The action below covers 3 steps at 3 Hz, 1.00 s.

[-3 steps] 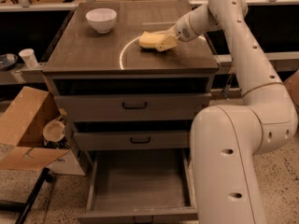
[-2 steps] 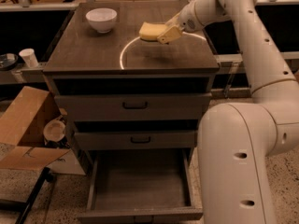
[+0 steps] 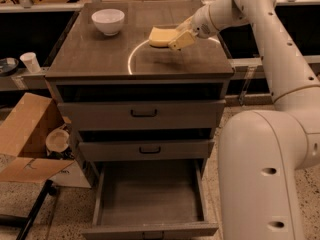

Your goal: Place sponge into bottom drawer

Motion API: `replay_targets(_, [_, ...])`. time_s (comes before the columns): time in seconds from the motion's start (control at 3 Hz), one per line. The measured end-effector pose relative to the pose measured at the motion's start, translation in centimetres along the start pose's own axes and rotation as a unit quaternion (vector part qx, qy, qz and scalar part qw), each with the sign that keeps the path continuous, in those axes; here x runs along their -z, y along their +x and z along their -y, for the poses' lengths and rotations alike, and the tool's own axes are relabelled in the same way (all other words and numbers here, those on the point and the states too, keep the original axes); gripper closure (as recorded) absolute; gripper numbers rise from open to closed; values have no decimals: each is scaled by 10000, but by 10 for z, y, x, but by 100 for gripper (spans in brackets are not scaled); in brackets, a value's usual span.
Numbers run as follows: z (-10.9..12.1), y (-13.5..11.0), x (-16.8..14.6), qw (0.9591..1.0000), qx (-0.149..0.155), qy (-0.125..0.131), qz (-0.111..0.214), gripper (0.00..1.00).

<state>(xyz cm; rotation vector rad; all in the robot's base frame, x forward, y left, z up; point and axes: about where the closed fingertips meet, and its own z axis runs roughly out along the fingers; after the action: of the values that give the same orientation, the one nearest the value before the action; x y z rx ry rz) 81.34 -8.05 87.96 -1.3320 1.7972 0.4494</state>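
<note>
The pale yellow sponge (image 3: 161,36) is held in my gripper (image 3: 176,37) and lifted a little above the cabinet top (image 3: 100,59), near its middle-right over a white circle mark. The gripper is shut on the sponge's right end. The arm reaches in from the upper right. The bottom drawer (image 3: 150,196) is pulled out below, its flat grey floor bare. The two shallower drawers above it, the top drawer (image 3: 144,113) and the middle drawer (image 3: 149,149), are closed.
A white bowl (image 3: 108,21) stands at the back left of the cabinet top. A cardboard box (image 3: 25,139) with a cup in it sits on the floor to the left. A white paper cup (image 3: 31,62) stands on a ledge at the left. Part of my robot's arm is right of the drawers.
The gripper has lifted the sponge off the cabinet top and carried it slightly left and up. The drawers and bowl have not moved.
</note>
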Motion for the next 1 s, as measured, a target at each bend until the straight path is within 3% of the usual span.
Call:
replay_targets(0.33, [-17,-17,39,9985,466,142,233,100])
replay_targets(0.67, [-39,-50,112,9919,917,695,539,100])
replay_targets(1.0, [-84,-40,135,9920,933,656,546,100])
